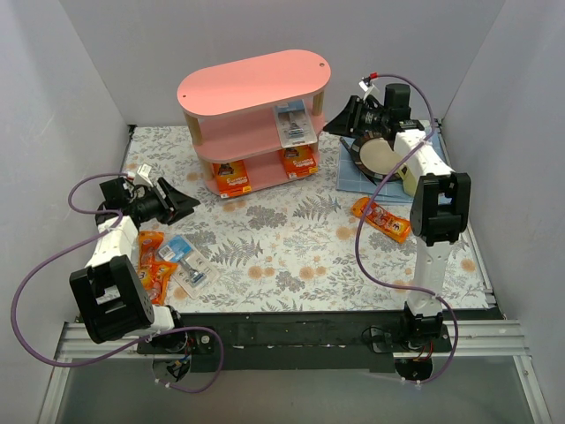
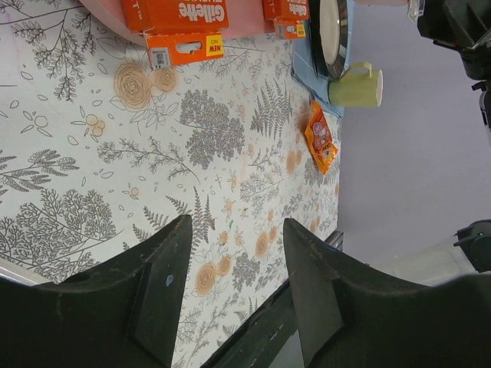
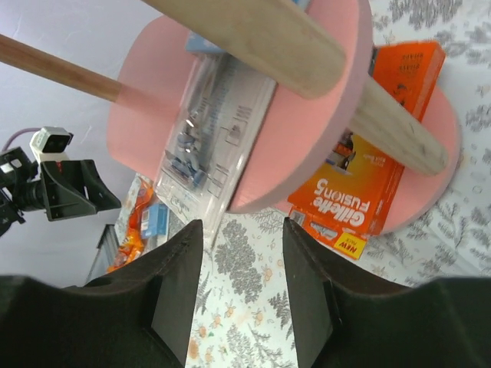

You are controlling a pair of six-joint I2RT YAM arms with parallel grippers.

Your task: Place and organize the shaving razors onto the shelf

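Observation:
The pink shelf (image 1: 256,88) stands at the back middle. A clear blister razor pack (image 1: 294,124) (image 3: 207,123) lies on its middle tier, overhanging the edge. Orange razor cards (image 1: 234,177) (image 3: 368,192) lean on the bottom tier. My right gripper (image 1: 340,119) (image 3: 242,230) is open and empty, just off the shelf's right end and apart from the blister pack. My left gripper (image 1: 181,205) (image 2: 238,230) is open and empty above the cloth at the left. Orange bags (image 1: 152,265) and blister packs (image 1: 190,261) lie near the left arm. Another orange bag (image 1: 381,219) (image 2: 321,138) lies at the right.
A blue mat (image 1: 349,181) at the back right carries a round plate (image 1: 375,155) (image 2: 334,34) and a pale green mug (image 1: 408,177) (image 2: 357,86). A wooden shelf post (image 3: 268,34) crosses close in front of the right wrist camera. White walls enclose the table.

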